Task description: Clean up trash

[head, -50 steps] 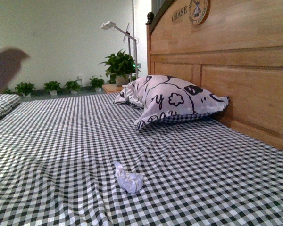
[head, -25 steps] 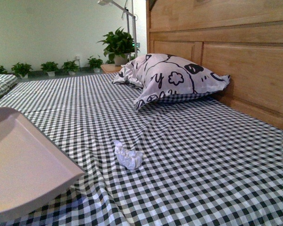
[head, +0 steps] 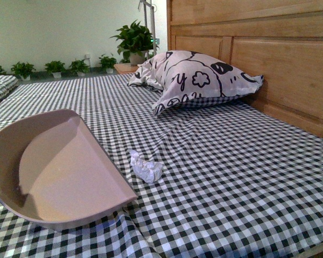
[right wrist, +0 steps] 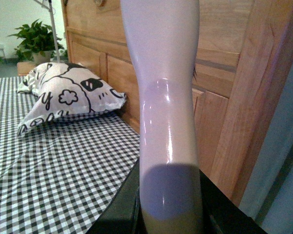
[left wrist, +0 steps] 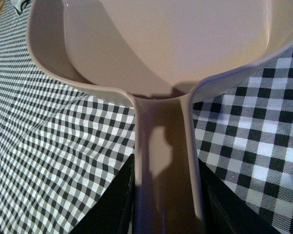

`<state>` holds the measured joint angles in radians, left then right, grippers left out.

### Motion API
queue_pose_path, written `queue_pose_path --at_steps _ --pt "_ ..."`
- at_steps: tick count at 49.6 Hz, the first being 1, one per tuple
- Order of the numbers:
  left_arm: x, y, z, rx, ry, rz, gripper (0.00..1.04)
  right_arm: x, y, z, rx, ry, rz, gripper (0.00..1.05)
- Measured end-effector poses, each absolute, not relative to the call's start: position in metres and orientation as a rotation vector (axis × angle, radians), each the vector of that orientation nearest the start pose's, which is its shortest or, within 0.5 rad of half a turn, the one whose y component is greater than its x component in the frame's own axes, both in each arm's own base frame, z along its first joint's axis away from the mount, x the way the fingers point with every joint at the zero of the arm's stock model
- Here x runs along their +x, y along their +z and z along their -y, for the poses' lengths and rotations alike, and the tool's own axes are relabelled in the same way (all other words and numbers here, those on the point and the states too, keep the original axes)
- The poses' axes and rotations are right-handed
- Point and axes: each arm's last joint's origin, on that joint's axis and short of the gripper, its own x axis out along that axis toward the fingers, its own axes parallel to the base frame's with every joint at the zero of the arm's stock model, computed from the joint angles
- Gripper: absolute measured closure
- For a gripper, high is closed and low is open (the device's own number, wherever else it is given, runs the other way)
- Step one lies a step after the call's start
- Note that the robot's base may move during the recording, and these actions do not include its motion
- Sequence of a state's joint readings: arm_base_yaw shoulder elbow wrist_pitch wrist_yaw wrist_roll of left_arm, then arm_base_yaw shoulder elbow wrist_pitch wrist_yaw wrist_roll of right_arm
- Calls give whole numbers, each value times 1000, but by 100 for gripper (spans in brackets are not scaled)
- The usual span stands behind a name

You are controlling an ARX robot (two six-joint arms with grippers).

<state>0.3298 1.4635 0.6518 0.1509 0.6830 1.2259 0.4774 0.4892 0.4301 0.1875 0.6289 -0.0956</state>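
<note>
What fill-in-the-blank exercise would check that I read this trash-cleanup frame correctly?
1. In the front view, the crumpled paper wad lies to the ____ of the dustpan.
2. The left claw holds the dustpan by its ____.
3. The dustpan's tray holds ____.
4. The printed pillow lies beside the wooden ____.
Missing words: right; handle; nothing; headboard.
</note>
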Motion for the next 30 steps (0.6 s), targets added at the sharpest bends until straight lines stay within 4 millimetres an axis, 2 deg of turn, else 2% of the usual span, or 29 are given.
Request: queue_pose_path --at_steps 21,30 --pt "281 165 -65 777 -657 -333 77 119 285 -43 -28 -156 102 85" --pt "286 162 -54 715 -688 -350 77 119 285 -43 -28 -156 102 85"
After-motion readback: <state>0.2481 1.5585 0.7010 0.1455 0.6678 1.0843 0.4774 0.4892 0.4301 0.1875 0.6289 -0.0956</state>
